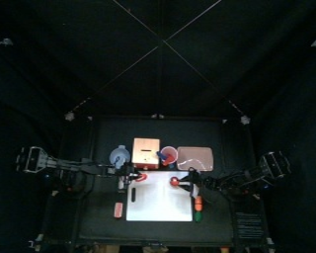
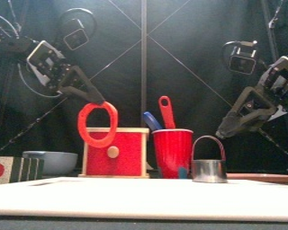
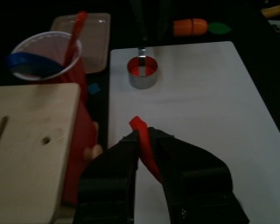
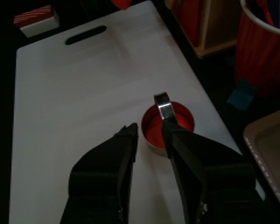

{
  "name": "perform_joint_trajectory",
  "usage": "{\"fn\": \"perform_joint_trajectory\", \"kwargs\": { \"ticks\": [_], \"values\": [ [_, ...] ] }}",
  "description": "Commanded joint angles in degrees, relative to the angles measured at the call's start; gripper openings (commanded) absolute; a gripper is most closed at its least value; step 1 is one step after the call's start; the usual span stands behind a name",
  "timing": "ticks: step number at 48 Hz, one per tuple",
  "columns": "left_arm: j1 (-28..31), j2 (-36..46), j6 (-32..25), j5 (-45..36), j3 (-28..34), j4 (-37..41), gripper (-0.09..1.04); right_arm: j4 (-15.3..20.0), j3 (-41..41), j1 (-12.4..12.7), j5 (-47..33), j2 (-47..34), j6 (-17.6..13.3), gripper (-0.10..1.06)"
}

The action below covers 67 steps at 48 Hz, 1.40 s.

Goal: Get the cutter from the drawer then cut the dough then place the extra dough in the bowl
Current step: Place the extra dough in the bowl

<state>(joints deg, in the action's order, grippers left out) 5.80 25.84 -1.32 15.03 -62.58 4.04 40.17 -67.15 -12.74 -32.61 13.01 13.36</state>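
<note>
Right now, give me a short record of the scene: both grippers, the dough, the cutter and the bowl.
left gripper: shut on the dough ring, raised in the air
dough ring: red, hanging in front of the wooden box
right gripper: open, just above the cutter, not gripping it
cutter: upright on the white board, red dough disc inside
bowl: blue-grey, left of the box; ring not yet in it

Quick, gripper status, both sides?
Left gripper: shut on the red dough ring, held in the air.
Right gripper: open, empty, just above the cutter.
</note>
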Motion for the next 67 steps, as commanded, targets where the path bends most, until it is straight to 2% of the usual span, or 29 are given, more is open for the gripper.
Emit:
{"fn": "perform_joint_trajectory", "kwargs": {
  "ticks": [1,9,14,24,31,43,67],
  "values": [
    [4.13,9.32,0.09,0.09,-3.43,0.18,0.6,-0.35,0.88,0.44,0.0,1.41,-0.09,0.7],
    [10.28,19.78,0.0,0.53,-8.7,0.18,0.6,-0.7,1.05,1.05,0.18,1.32,0.0,0.7],
    [13.01,23.03,0.0,-0.09,-10.63,0.18,0.6,-1.23,1.23,1.05,0.18,1.32,-0.09,0.7],
    [18.54,22.5,-0.09,-1.58,-12.83,0.35,0.62,-1.67,1.32,1.23,0.18,1.32,-0.09,0.7],
    [22.24,20.13,0.0,-1.85,-13.62,0.44,0.68,-1.67,1.32,1.41,0.26,1.32,0.0,0.7],
    [22.59,15.21,0.0,-1.93,-13.71,1.67,0.81,-1.76,1.76,1.49,0.18,1.32,0.18,0.7],
    [21.97,13.89,-0.18,-1.93,-13.71,3.34,0.82,-4.13,2.02,2.72,0.26,1.32,-0.09,0.7]
  ]
}}
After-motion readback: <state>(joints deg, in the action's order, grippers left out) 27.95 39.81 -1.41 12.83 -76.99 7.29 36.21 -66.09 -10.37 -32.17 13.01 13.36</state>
